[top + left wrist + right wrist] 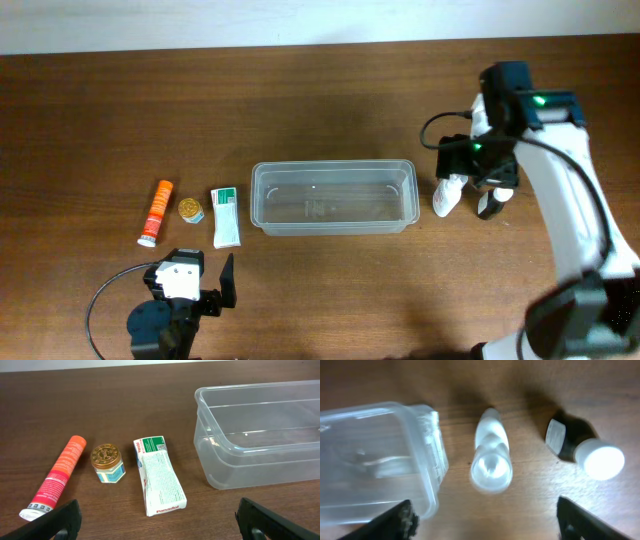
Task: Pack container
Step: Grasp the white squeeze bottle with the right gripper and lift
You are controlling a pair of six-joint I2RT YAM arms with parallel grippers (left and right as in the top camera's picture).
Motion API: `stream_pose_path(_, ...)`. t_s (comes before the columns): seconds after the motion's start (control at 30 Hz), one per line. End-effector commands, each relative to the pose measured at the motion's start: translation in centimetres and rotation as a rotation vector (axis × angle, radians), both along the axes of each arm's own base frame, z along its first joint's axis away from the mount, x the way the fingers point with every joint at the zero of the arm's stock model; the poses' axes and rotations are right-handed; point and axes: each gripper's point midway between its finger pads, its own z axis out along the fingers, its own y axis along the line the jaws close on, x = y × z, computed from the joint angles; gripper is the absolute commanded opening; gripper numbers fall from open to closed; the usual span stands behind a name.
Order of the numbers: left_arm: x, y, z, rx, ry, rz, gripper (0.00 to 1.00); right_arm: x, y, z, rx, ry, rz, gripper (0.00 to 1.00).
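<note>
Container, a clear shallow tub, lies empty at the middle of the bench. Nearest the robot is the left pincer, its jaws spread wide and holding nothing. Just beyond it, in a row left of the tub, are one orange tube, one small gold-lidded jar and one white-and-green box, none touching. Level with the tub, off its right end, stand two bottles: a white bottle just beside the wall, and a dark bottle with a white cap. Above them hangs the right pincer, likewise wide and empty. That makes five loose items and one tub, with nothing packed yet. Likely trouble: the white bottle is round and close to the tub wall, so an off-centre grip may tip it over or shove the light tub. Jaws this wide might also catch the dark bottle.
</note>
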Motion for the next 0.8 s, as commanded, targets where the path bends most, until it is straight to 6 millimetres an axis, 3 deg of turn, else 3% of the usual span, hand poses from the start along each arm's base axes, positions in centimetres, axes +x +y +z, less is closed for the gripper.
stream_pose_path(0.0,0.0,-0.3,0.0,-0.009,-0.004,-0.012,1.00,1.0,-0.9,-2.7,-0.035,0.064,-0.024,0.74)
stream_pose_path(0.13,0.0,-0.3,0.0,-0.009,-0.004,-0.012,1.00,1.2,-0.9,-4.7,-0.038,0.118,-0.023,0.58)
stream_pose_path(0.27,0.0,-0.3,0.0,-0.009,-0.004,-0.012,1.00,1.4,-1.0,-5.4,-0.042,0.129,-0.023,0.41)
stream_pose_path(0.37,0.0,-0.3,0.0,-0.009,-0.004,-0.012,1.00,1.4,-1.2,-5.4,-0.054,0.127,-0.023,0.37)
stream_pose_path(0.5,0.0,-0.3,0.0,-0.009,-0.004,-0.012,1.00,1.1,-1.6,-4.9,-0.080,0.127,-0.024,0.33)
stream_pose_path(0.57,0.0,-0.3,0.0,-0.009,-0.004,-0.012,1.00,1.0,-1.7,-4.4,-0.087,0.117,-0.023,0.24)
stream_pose_path(0.77,0.0,-0.3,0.0,-0.009,-0.004,-0.012,1.00,0.5,-1.7,-1.7,-0.084,0.051,-0.026,0.12)
